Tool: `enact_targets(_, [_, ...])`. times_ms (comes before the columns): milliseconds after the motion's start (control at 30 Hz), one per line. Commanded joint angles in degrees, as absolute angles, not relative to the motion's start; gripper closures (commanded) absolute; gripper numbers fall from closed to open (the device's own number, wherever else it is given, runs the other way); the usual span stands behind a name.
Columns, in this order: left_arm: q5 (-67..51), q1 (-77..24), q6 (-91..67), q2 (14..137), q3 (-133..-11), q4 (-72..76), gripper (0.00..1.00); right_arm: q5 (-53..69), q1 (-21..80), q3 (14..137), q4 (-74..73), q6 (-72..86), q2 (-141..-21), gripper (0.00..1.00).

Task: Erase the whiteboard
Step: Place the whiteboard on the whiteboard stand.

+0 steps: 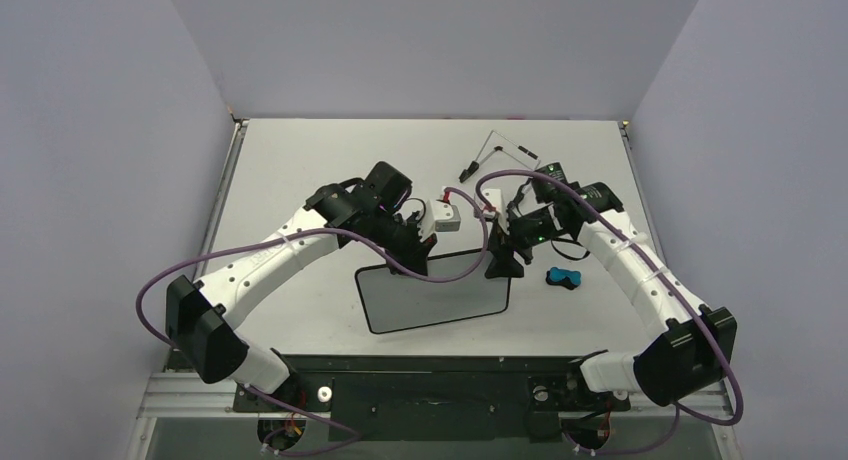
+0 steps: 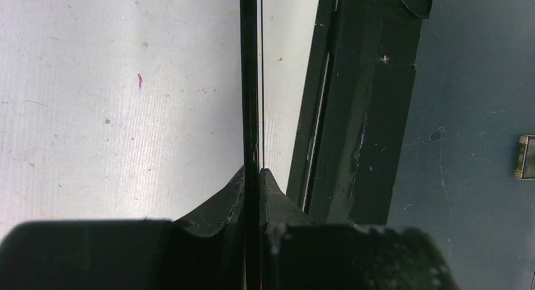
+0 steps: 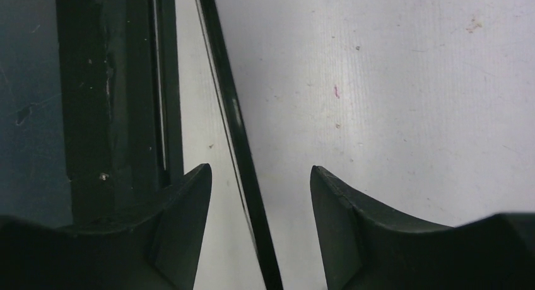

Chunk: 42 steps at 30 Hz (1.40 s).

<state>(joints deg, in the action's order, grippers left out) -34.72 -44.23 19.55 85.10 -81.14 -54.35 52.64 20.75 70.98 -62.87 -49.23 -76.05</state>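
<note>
The whiteboard (image 1: 435, 292) is white with a thin black rim and sits at the table's near middle; its face shows no writing in the top view. My left gripper (image 1: 424, 246) is shut on the board's far edge left of the middle. In the left wrist view the board shows edge-on (image 2: 250, 82), pinched between my left gripper's (image 2: 253, 171) fingers. My right gripper (image 1: 503, 264) is open at the board's far right corner. In the right wrist view the black rim (image 3: 235, 123) runs between my right gripper's (image 3: 260, 170) spread fingers, touching neither.
A small blue eraser (image 1: 564, 277) lies on the table right of the board, under my right arm. A thin wire easel stand (image 1: 503, 146) lies at the back. The black front rail of the table (image 2: 359, 113) runs beside the board, also in the right wrist view (image 3: 113, 82).
</note>
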Motion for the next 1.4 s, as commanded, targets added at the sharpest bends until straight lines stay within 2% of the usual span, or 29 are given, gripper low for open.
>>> enact_targets(0, [-36.96, -44.46, 20.95, 82.49, -82.21, -51.58, 1.0, 56.72, 23.3, 70.12, -64.63, -50.9, -76.13, 0.47])
enact_targets(367, [-36.65, -44.35, 22.88, 80.43, -79.88, -50.45, 1.0, 59.39, 23.51, 71.12, -72.17, -57.36, -77.25, 0.61])
enact_targets(500, [-36.41, -44.32, 23.84, 80.2, -79.5, -50.09, 1.0, 59.01, 24.62, 70.89, -72.73, -58.0, -77.28, 0.7])
enact_targets(567, [-36.32, -44.31, 23.9, 80.38, -79.57, -50.1, 1.0, 58.57, 25.07, 70.98, -72.65, -58.01, -77.32, 0.82])
enact_targets(600, [-36.31, -44.3, 23.99, 80.59, -79.64, -50.1, 1.0, 58.42, 25.19, 71.04, -72.62, -57.9, -77.33, 0.93])
enact_targets(667, [-36.25, -44.3, 23.97, 80.58, -79.73, -49.86, 1.0, 57.92, 25.31, 71.29, -72.29, -56.96, -77.4, 1.0])
enact_targets(867, [-35.61, -44.27, 23.18, 79.75, -78.31, -46.44, 1.0, 56.9, 24.72, 71.28, -69.47, -52.61, -76.56, 1.0])
enact_targets(933, [-35.54, -44.28, 22.93, 79.64, -77.54, -43.99, 0.95, 56.35, 24.16, 71.1, -68.19, -51.42, -76.02, 1.0])
enact_targets(1033, [-35.06, -43.97, 22.15, 80.35, -76.88, -41.74, 0.76, 55.42, 21.88, 70.37, -65.06, -49.14, -75.5, 1.0])
enact_targets(1133, [-33.81, -43.89, 21.31, 80.93, -77.07, -39.25, 0.65, 55.22, 19.29, 69.17, -62.51, -46.93, -75.25, 1.0])
enact_targets(1367, [-31.19, -42.02, 19.16, 79.71, -78.77, -34.6, 0.6, 52.74, 15.3, 66.91, -57.01, -41.97, -74.33, 1.0])
